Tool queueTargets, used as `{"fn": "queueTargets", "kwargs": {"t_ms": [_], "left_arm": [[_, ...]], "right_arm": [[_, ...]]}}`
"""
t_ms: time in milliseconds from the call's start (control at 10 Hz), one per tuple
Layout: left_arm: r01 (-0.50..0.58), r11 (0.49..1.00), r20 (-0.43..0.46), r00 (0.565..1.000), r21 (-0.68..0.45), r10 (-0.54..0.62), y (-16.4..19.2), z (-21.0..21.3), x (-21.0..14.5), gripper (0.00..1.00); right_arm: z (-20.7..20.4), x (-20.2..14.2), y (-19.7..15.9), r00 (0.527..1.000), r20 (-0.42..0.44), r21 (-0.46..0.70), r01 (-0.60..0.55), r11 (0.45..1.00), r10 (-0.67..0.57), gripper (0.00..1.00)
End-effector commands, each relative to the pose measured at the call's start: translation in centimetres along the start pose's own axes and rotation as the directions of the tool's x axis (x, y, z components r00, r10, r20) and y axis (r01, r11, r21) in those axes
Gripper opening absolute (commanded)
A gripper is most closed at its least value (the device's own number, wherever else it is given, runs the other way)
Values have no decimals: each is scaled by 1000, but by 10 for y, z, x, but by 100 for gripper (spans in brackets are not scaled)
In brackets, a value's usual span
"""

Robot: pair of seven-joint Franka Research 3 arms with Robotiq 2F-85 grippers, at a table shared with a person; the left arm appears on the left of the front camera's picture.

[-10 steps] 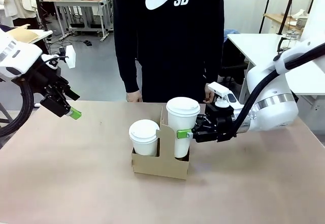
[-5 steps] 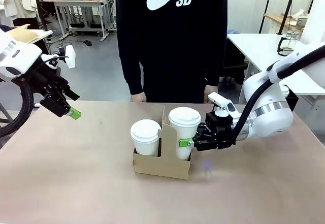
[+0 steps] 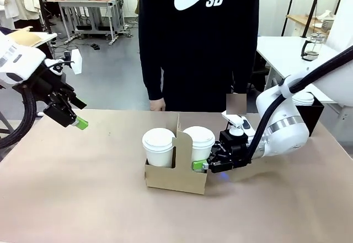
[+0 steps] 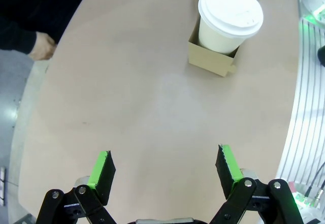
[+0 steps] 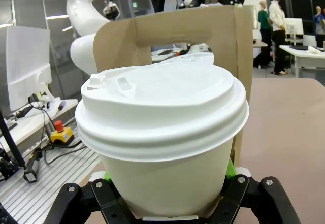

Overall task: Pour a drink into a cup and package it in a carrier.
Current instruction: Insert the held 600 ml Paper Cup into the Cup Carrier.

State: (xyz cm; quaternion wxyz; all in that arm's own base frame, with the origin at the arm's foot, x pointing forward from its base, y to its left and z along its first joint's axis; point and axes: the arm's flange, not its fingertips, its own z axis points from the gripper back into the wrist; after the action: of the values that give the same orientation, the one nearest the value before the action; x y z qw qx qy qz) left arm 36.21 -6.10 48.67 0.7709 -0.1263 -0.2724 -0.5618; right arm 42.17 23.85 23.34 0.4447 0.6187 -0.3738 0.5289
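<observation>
The tall white lidded paper cup sits in the right slot of the brown cardboard carrier on the worktop — right gripper jaws clamped round it, likely to seat it — while the left gripper hovers open-jawed, well apart.

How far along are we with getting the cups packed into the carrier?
Done: one lidded cup sits in the carrier's left slot. In hand: the right pincer grips the second cup, now low in the right slot. Left: release and retreat. The left pincer hangs open over bare table.
</observation>
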Motion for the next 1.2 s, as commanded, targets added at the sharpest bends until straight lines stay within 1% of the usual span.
{"fn": "queueTargets", "kwargs": {"t_ms": [0, 100, 200, 600, 800, 900, 1100], "left_arm": [[-16, 1000, 19, 1000, -11, 16, 0, 1, 2, 100], [-16, 1000, 19, 1000, -11, 16, 0, 1, 2, 100], [-16, 1000, 19, 1000, -11, 16, 0, 1, 2, 100], [-16, 1000, 19, 1000, -11, 16, 0, 1, 2, 100], [-16, 1000, 19, 1000, -11, 16, 0, 1, 2, 100], [-16, 1000, 19, 1000, -11, 16, 0, 1, 2, 100], [-16, 1000, 19, 1000, -11, 16, 0, 1, 2, 100]], "right_arm": [[1, 0, -6, 999, -9, 25, -47, 999, 47, 84], [2, 0, -7, 998, -12, 18, -60, 998, 60, 84], [3, 1, -6, 995, -37, 4, -91, 996, 91, 100], [21, 21, 2, 992, -104, -40, -81, 996, 76, 100], [38, 36, 8, 990, -125, -71, -70, 995, 61, 100], [42, 41, 10, 991, -125, -62, -53, 997, 45, 100], [54, 50, 16, 989, -148, -85, -31, 996, 18, 100]]}}
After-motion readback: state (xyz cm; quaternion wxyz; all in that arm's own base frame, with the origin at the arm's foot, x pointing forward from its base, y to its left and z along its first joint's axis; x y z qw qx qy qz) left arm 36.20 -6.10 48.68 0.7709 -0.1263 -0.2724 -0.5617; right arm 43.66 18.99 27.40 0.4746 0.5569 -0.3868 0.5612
